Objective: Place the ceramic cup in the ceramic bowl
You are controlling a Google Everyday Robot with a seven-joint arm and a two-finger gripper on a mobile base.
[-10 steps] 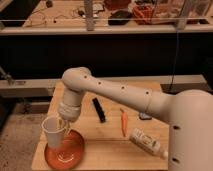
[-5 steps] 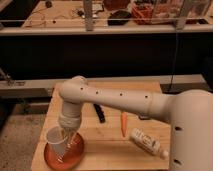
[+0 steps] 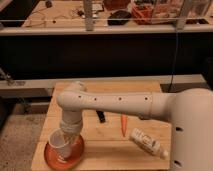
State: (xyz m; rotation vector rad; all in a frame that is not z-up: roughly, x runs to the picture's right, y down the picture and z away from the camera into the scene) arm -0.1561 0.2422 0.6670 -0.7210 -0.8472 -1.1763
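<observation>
ceramic bowl [image 3: 50,156]: orange-red dish near the front left corner of the counter [image 3: 105,147], sitting flat, rim showing on both sides of the cup.

ceramic cup [image 3: 61,144]: white, rim tilted up and toward the left, base down inside the bowl's outline. Looks like it's touching or just about touching the dish, can't say which for sure.

hand [image 3: 68,134]: right above the cup's upper right side, hanging off the wrist. Looks to be at the cup's rim, honestly can't tell how tight, or whether it's still gripping or letting go.

key relation: cup is directly below and slightly left of the hand, long axis leaning off vertical, already over the middle of the bowl. So my guess is the next bit is basically the hand backing away from the cup, which needs no sideways travel.

black object [image 3: 101,116]: near the arm, well apart from the bowl.

carrot-looking thing [image 3: 123,125]: mid-counter, out of the way.

white bottle [image 3: 146,142]: lying on its side further right, not in play.
</observation>
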